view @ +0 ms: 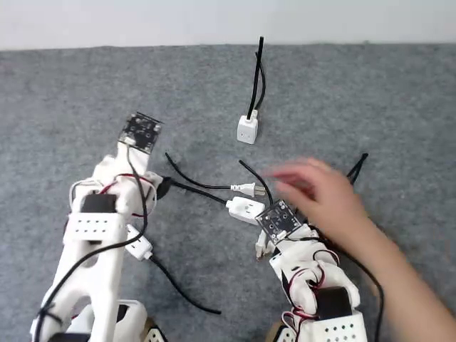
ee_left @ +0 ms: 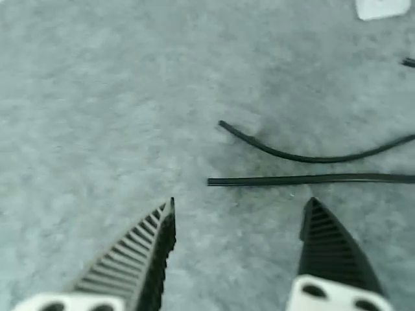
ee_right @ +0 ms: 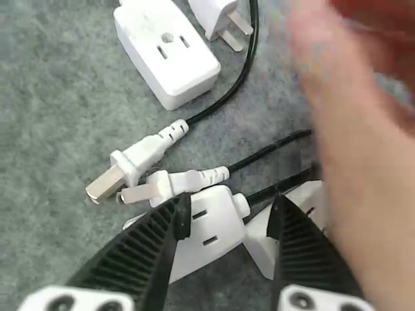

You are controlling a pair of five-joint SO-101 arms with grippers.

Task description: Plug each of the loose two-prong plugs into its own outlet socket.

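Grey felt is spread over the table, where two loose plugs are laid beside an outlet socket under the part-open right gripper. They are judged light, rigid and cord-tugged; the moulded body is best pinched. The left gripper is parted over bare table.

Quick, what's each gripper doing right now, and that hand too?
Left gripper: open, holding nothing.
Right gripper: open, above a white outlet socket, not gripping it.
Person's hand: blurred; whether it holds anything cannot be told.

No readable text, label or number anywhere.
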